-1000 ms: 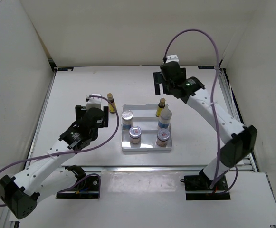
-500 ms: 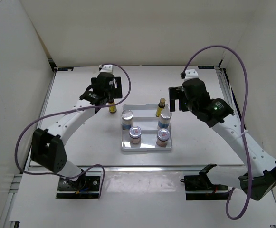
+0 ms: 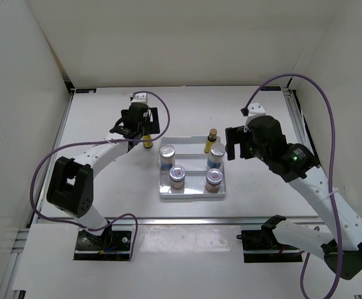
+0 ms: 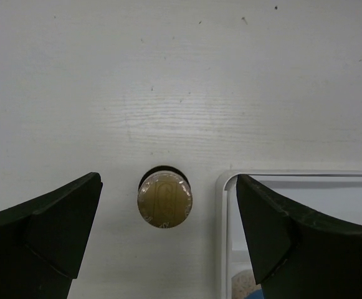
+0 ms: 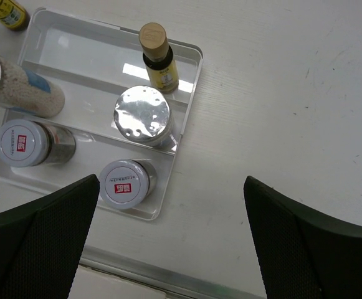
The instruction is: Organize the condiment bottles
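Jaws spread wide, the left gripper [image 4: 168, 190] hangs above the lone outside yellow bottle [image 4: 164, 204], on the table just off the tray's [image 4: 221, 205] 10 o'clock corner. A centred descent, clear of the tray, looks wisest. The bottle stands upright, long axis vertical, cap skyward.

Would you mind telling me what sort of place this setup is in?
Probably a robotics lab test cell: white panel walls enclose a white table, the left arm and right arm are bolted at its near edge, and a tray holds condiment bottles.
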### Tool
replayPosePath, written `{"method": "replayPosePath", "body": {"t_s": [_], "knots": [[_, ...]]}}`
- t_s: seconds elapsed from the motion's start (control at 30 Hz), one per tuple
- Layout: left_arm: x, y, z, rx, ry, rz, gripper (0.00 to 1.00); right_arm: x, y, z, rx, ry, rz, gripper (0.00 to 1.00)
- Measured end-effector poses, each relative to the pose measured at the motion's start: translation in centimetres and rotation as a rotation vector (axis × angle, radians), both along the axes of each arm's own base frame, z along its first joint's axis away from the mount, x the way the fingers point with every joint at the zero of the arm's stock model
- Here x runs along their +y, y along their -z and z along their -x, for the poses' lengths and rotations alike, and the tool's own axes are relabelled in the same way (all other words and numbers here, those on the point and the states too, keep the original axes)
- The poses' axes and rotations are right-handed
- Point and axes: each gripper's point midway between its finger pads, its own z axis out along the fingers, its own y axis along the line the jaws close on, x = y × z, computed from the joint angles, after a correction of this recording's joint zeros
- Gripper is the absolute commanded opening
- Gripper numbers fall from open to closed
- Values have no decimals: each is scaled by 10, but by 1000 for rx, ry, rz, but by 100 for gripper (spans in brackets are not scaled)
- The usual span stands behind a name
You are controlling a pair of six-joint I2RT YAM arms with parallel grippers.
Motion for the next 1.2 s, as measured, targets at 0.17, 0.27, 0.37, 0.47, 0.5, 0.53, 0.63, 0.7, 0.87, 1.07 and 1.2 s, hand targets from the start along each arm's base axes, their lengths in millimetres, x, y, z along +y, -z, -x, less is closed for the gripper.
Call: {"method": "replayPosePath", "body": {"t_s": [0.17, 0.27, 0.37, 0.47, 0.5, 0.53, 0.63, 0.7, 0.87, 1.07, 1.2], "knots": [[8, 42, 14, 16, -10, -8, 99, 0, 0, 2, -1, -10, 0, 100], [10, 43, 11, -21, -29, 1, 93, -2, 2, 4, 3, -11, 5, 100], [10, 34, 3, -76, -51, 18, 89, -3, 4, 6, 10, -12, 10, 100], [10, 27, -3, -123, -68, 29, 83, -5, 4, 8, 10, -12, 10, 100], [10, 26, -4, -134, -71, 29, 82, -5, 4, 9, 10, -12, 10, 100], [11, 25, -5, -144, -74, 27, 80, -5, 4, 9, 10, -12, 10, 100], [11, 21, -7, -168, -77, 27, 67, -5, 4, 9, 10, -11, 11, 100], [11, 18, -10, -186, -79, 30, 51, -6, 4, 9, 11, -11, 11, 100], [9, 14, -11, -201, -74, 17, 29, -6, 6, 10, 17, -11, 16, 100], [6, 12, -8, -206, -58, -8, 15, -7, 5, 11, 12, -11, 13, 100], [1, -4, -2, -234, -36, -32, 11, -8, 9, 12, 21, -11, 19, 100]]}}
